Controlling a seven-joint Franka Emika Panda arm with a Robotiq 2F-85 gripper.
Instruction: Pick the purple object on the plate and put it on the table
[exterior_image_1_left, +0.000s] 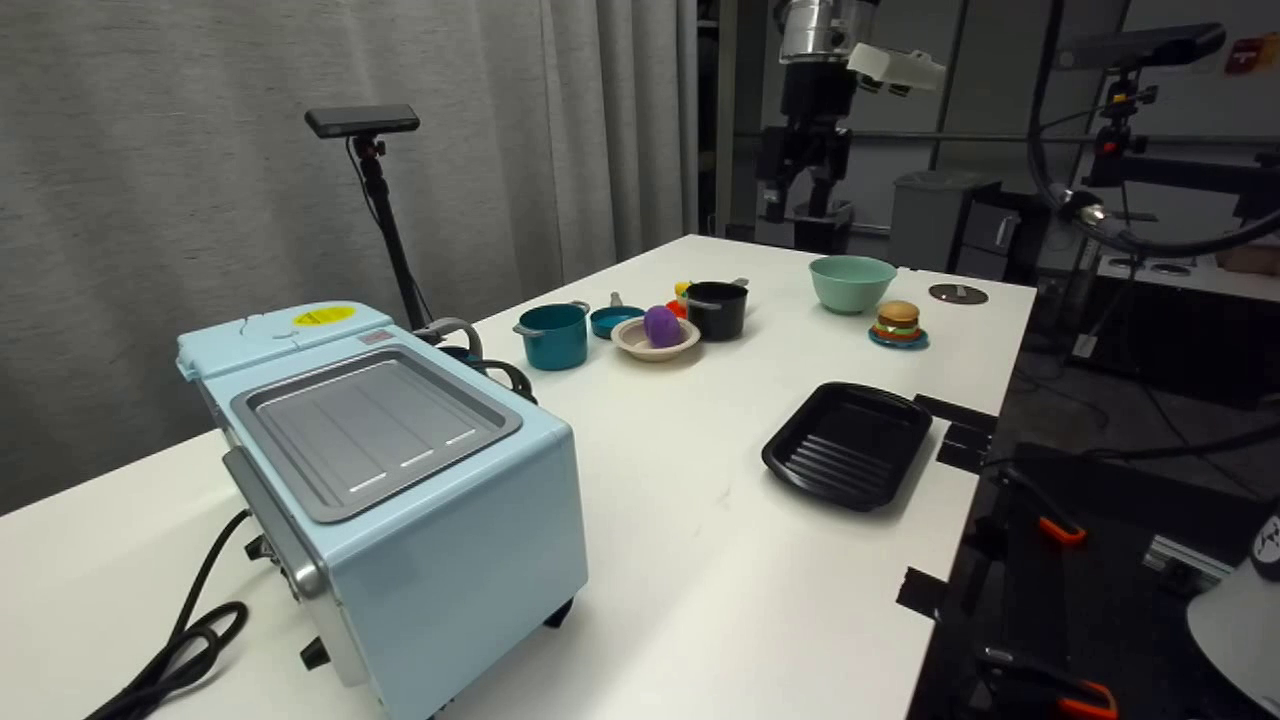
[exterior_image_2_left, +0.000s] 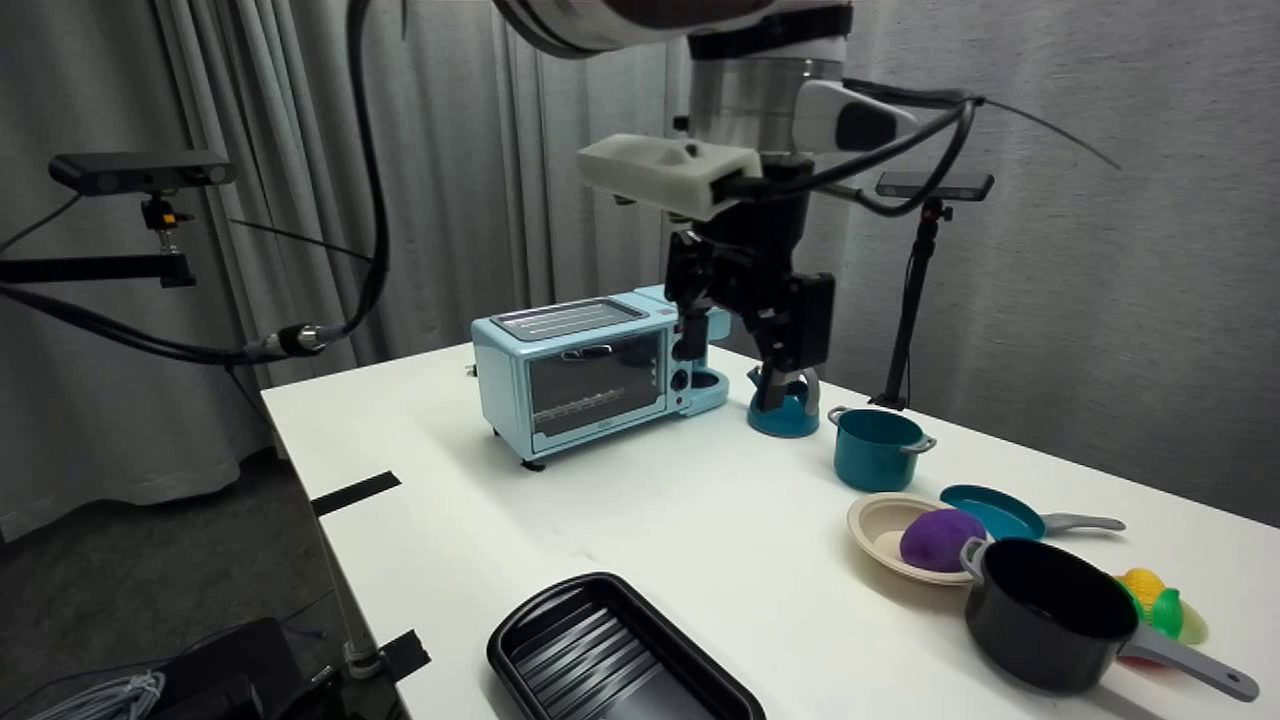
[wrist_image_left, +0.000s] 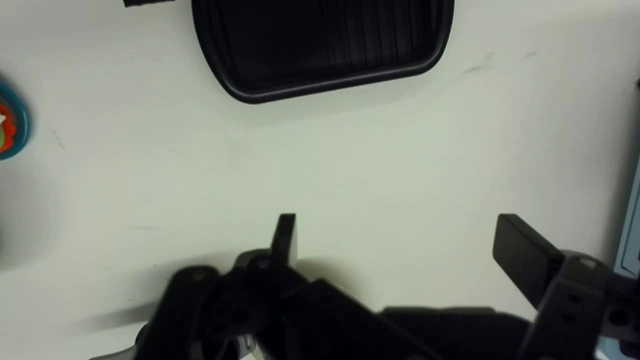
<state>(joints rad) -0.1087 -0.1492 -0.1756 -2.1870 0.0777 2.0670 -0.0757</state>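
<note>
One purple object (exterior_image_2_left: 943, 540): resting inside the plate (exterior_image_2_left: 878, 528), off-centre toward the black saucepan (exterior_image_2_left: 1045, 630) in an exterior view; well apart from the gripper (wrist_image_left: 397, 237).
Plate: pale cream, shallow, set flat on the table (exterior_image_2_left: 600, 520), between the teal pot (exterior_image_2_left: 875, 462) and the saucepan.
Gripper: spread wide, with a broad gap between its fingertips and white tabletop visible through it in the wrist view; hovering above the table, aimed downward, in both exterior views.
Saucepan: upright just beside the plate, with a side grip crossing the plate's rim as seen in an exterior view; cannot tell whether touching.
Teal pot: upright near the plate, with two grey handles.
Teal frying pan (exterior_image_2_left: 993, 510): lying behind the plate in both exterior views, close to the pot, with a grey handle pointing away from it.
Toy food (exterior_image_2_left: 1143, 583): yellow, green and red, partly hidden behind the saucepan.
Toaster oven (exterior_image_2_left: 590, 375): pale blue, standing on the table, near the teal kettle (exterior_image_2_left: 785, 424).
Kettle: partly covered by a gripper finger in an exterior view.
Black ridged tray (exterior_image_1_left: 850, 445): lying near the table's edge, close to black tape (exterior_image_1_left: 962, 447); cut off at the top of the wrist view.
Toy burger (exterior_image_1_left: 897, 318): seated on a small teal plate (exterior_image_1_left: 898, 341), near the mint bowl (exterior_image_1_left: 852, 285) and a dark disc (exterior_image_1_left: 958, 294); cut off at the left edge of the wrist view.
</note>
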